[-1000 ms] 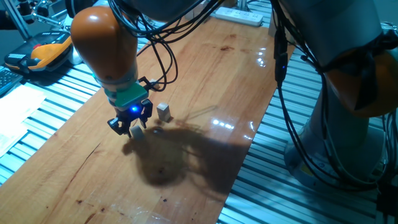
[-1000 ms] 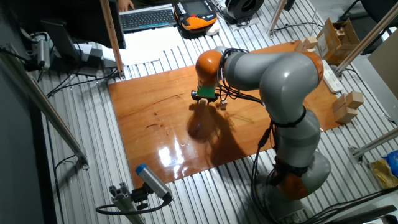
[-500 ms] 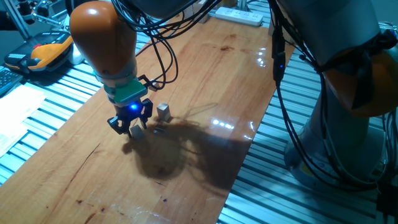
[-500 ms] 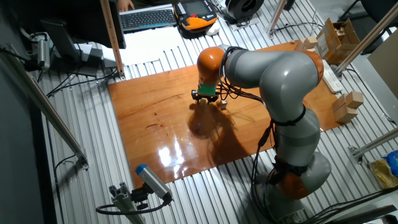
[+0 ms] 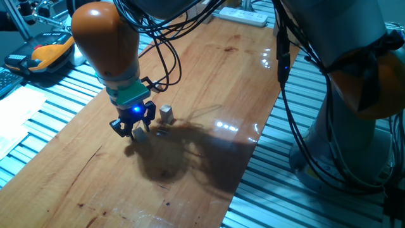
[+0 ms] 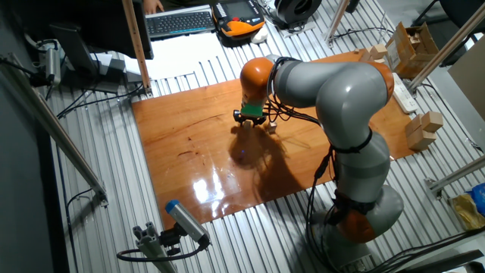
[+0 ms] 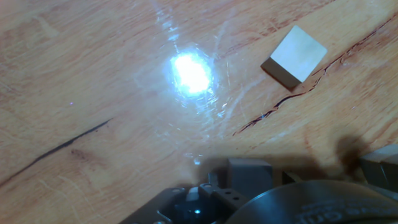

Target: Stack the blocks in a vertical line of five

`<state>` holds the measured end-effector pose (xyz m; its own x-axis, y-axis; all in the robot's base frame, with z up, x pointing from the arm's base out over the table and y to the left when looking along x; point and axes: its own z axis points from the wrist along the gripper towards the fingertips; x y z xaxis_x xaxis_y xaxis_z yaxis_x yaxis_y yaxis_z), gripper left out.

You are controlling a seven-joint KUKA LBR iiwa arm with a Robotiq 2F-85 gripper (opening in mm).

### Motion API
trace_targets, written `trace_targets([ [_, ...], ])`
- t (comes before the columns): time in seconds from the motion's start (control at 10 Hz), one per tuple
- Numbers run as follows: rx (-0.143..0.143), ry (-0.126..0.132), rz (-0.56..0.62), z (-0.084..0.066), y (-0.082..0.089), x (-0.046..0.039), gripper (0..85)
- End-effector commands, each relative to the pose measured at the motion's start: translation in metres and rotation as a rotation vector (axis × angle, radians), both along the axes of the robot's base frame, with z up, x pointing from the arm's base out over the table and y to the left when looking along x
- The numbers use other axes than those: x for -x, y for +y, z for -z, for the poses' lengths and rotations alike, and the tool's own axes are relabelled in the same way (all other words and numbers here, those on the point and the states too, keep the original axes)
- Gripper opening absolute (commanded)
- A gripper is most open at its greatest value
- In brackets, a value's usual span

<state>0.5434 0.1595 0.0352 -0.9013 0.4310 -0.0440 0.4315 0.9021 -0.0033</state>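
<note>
- The jaws (image 5: 133, 128) are seen low over the wooden table (image 5: 209, 82), hung from the orange wrist joint (image 5: 104, 38) of the grey arm (image 6: 333, 83).
- A small pale block (image 5: 140, 132) is seen right at the tips of the jaws in one fixed view; whether it is pinched or only touched cannot be told, and the jaws are partly open.
- A second pale block (image 5: 166, 113) is set on the table just beside the jaws, apart from the first block.
- In the other fixed view the jaws (image 6: 251, 120) are shown near the middle of the table (image 6: 189, 152), with a small pale block (image 6: 270, 127) just beside them on the arm's side.
- In the hand view one pale block (image 7: 293, 57) is shown lying flat on the table, clear of the jaws, beside a dark crack (image 7: 298, 93) in the wood.
- A bright glare (image 7: 190, 73) is thrown on the table ahead of the jaws, and a dark scratch (image 7: 59, 149) is seen off to the other side.
- A further pale edge (image 7: 379, 163) is cut off at the frame's border next to the gripper body; what it is cannot be told.
- Five blocks are not made out; no stack is seen near the jaws.
</note>
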Motion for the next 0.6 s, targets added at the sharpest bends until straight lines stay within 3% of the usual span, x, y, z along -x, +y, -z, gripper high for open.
trace_targets([
  [0.0,0.0,0.0,-0.002,0.0001,0.0004,0.0007,51.0],
  [0.5,0.004,0.0,-0.008,0.0008,0.0022,0.0034,51.0],
])
